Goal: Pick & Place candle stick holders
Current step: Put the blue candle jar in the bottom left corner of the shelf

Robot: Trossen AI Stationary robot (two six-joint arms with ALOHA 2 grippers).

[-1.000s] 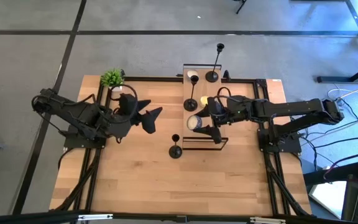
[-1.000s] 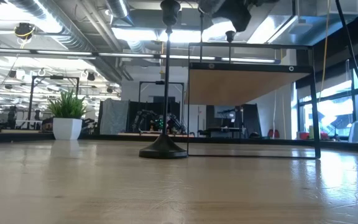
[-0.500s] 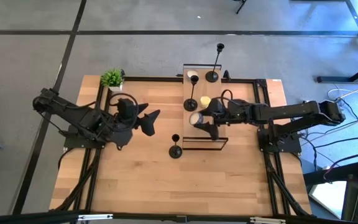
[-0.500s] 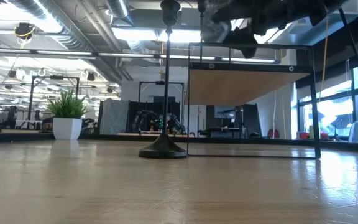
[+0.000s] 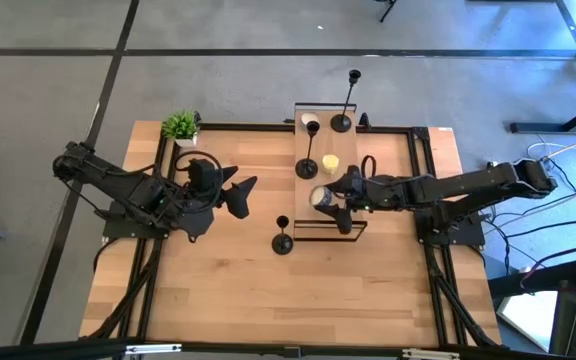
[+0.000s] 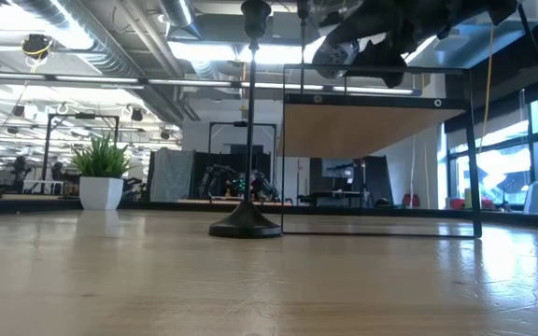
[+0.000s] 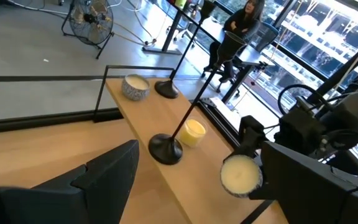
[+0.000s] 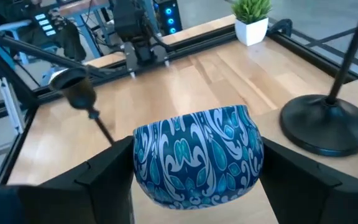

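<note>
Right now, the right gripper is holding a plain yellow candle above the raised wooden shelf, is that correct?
Not quite: the right gripper holds a blue-and-white patterned candle cup, not a plain yellow one, above the raised wooden shelf; the right wrist view shows this.

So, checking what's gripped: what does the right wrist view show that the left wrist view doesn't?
Right wrist only: the blue patterned side of the round candle bowl in the right gripper, and the small green potted plant. Left wrist only: a small round yellow candle and the bowl's white wax top. Both: that bowl and a tall black metal candle stick holder.
</note>
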